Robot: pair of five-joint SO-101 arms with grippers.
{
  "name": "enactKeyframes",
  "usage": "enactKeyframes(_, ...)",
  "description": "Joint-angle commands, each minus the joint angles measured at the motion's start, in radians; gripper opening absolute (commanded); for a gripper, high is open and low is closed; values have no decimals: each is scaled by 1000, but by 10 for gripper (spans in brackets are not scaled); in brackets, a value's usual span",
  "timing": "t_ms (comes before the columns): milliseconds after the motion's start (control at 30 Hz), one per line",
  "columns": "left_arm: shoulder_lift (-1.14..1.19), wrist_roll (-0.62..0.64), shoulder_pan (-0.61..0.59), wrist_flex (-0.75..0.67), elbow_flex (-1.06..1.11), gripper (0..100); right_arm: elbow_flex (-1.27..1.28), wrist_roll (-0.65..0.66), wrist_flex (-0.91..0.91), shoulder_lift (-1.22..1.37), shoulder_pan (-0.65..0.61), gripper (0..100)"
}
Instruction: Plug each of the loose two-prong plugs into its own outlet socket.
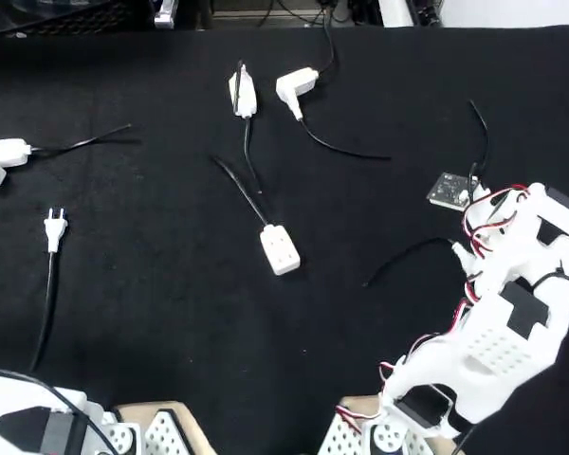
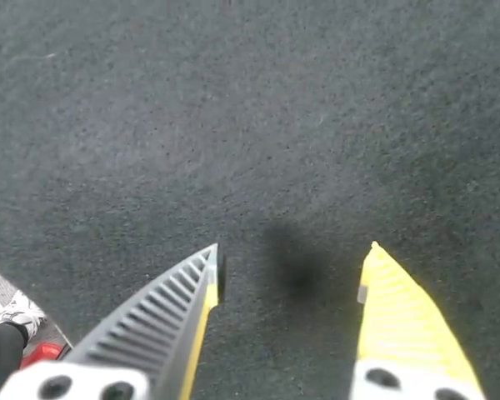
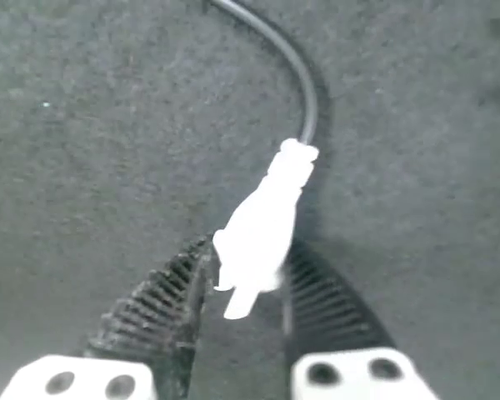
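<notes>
My right gripper [image 3: 248, 250] is shut on a white two-prong plug [image 3: 262, 221], whose black cable [image 3: 304, 79] trails away over the mat. In the high view this gripper [image 1: 465, 256] is at the table's right side, with the plug's cable [image 1: 398, 261] curving off to the left. A second loose plug [image 1: 55, 227] lies at the left, its cable running toward the front edge. White outlet sockets lie at the centre [image 1: 280, 249], back centre [image 1: 243, 92], beside that one [image 1: 297, 85], and far left [image 1: 2, 156]. My left gripper [image 2: 293, 250] is open above bare mat.
A small circuit board [image 1: 449, 191] is mounted at the right arm's wrist, and a thin cable lies on the mat just behind it. The left arm's base [image 1: 47, 431] sits at the front left corner. Black cables cross the mat [image 1: 152, 313] between the sockets.
</notes>
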Motion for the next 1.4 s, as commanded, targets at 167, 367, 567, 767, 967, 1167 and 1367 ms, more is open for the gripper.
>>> enactKeyframes(167, -57, -5, -4, 8, -8, 275, 30, 9, 61, -97, -18, 12)
enactKeyframes(367, -57, -5, -2, 8, -7, 276, 33, 5, 334, -321, -143, 12)
enactKeyframes(567, -14, -68, 8, 8, -8, 278, 33, -193, 462, -611, -345, 12)
enactKeyframes(767, 48, -68, 13, 8, -13, 278, 93, -382, 546, -851, -660, 12)
enactKeyframes(967, 77, -68, 10, 8, -16, 278, 206, -681, 502, -918, -1126, 12)
enactKeyframes(1167, 77, -68, 4, 8, -16, 278, 274, -964, 253, -905, -1402, 12)
enactKeyframes(1367, 100, -71, 2, 8, -12, 278, 320, -1048, 57, -639, -1452, 15)
